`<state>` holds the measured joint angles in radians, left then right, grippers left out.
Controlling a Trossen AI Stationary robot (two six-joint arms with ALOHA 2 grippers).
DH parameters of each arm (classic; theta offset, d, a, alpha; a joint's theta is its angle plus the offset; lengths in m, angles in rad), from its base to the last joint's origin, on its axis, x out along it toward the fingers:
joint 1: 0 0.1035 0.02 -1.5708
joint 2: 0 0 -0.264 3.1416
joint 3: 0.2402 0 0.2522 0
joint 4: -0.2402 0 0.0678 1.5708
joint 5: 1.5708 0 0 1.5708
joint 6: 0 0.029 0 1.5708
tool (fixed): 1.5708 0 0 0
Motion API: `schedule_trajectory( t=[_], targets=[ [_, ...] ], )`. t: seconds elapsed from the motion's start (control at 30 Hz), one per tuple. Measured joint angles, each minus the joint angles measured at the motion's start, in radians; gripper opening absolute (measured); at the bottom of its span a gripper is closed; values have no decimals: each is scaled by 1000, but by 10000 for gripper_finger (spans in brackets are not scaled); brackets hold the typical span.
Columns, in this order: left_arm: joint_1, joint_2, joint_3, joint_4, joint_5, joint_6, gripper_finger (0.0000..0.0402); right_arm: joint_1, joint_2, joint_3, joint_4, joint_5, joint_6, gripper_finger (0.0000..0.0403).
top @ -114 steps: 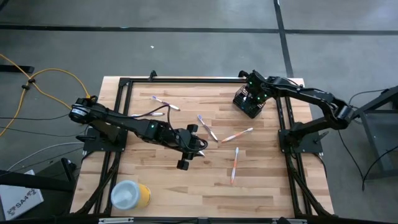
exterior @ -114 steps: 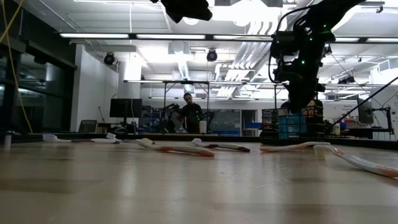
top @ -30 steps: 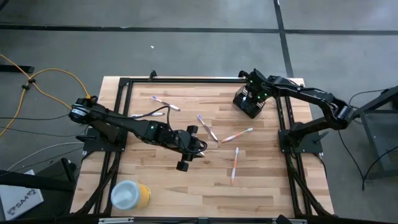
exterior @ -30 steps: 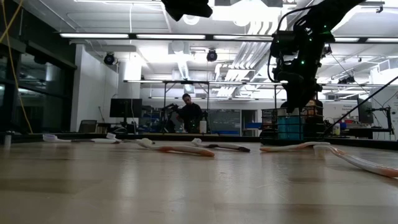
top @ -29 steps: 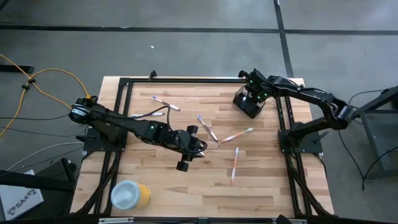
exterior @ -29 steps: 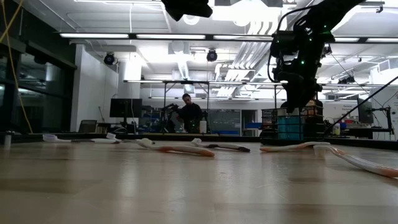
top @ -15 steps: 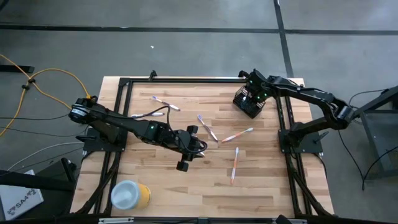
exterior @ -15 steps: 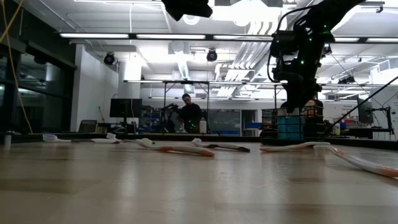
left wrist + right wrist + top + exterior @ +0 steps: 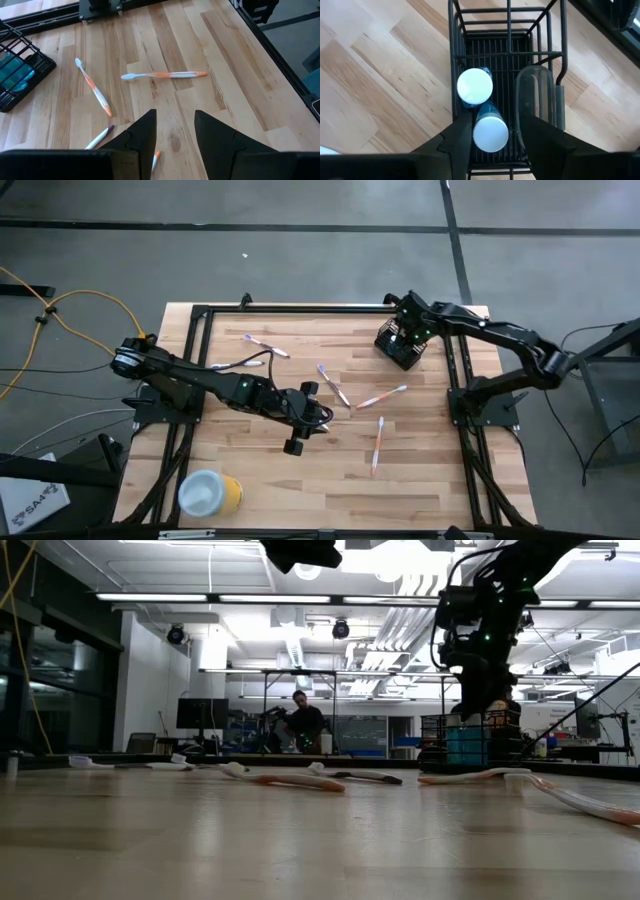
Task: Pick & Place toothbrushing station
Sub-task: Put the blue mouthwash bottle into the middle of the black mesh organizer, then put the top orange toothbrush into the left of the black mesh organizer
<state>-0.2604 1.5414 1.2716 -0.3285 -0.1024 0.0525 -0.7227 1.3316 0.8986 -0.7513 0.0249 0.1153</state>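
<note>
A wooden bench [image 9: 300, 480] carries a scattered toothbrushing set as two dark robot arms work above it. At the far right corner, the right claw [image 9: 490, 131] hangs straight above the black wire holder [image 9: 400, 346], its two fingers [image 9: 457, 137] parted and closed on nothing; seen from that arm's wrist, they straddle the white cap of one blue tube [image 9: 490, 132], which stands upright in the holder just beside a second blue tube [image 9: 475, 86], with a clear cup-shaped insert [image 9: 535, 95] next to them inside the wire frame. Whether the fingers touch the tube cannot be told. The left claw [image 9: 174, 131] is raised over the middle of the bench, fingers apart and empty, and looks down on an orange-handled toothbrush [image 9: 165, 75] and another orange and white toothbrush [image 9: 92, 86] lying flat on the wood. From above, more brushes lie loose: a pale one [image 9: 264, 345] near the far left, a purple-toned one [image 9: 333, 384] and an orange one [image 9: 381, 397] near the centre, and one [image 9: 378, 442] closer to the near edge. A yellow cylinder with a white top [image 9: 210, 494] stands upright at the near left corner. In the room beyond, a person [image 9: 303, 718] is seen at a workstation.
</note>
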Motion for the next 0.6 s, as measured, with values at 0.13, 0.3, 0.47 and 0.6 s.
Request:
schedule_trajectory(
  t=[0.13, 0.3, 0.47, 0.6],
  targets=[
    [0, 0, 0, 7, 0, 0, 129, 0, -29, 0, 0, 0, 0, 161],
    [0, 0, 0, 15, 0, 3, 129, 0, -67, 0, -2, -1, 2, 161],
    [0, 0, 0, 15, 0, 3, 129, 0, -97, 0, -11, -2, 11, 162],
    [0, 0, 0, 15, 0, 2, 129, 1, -127, 0, -10, -9, 11, 162]
  ],
)
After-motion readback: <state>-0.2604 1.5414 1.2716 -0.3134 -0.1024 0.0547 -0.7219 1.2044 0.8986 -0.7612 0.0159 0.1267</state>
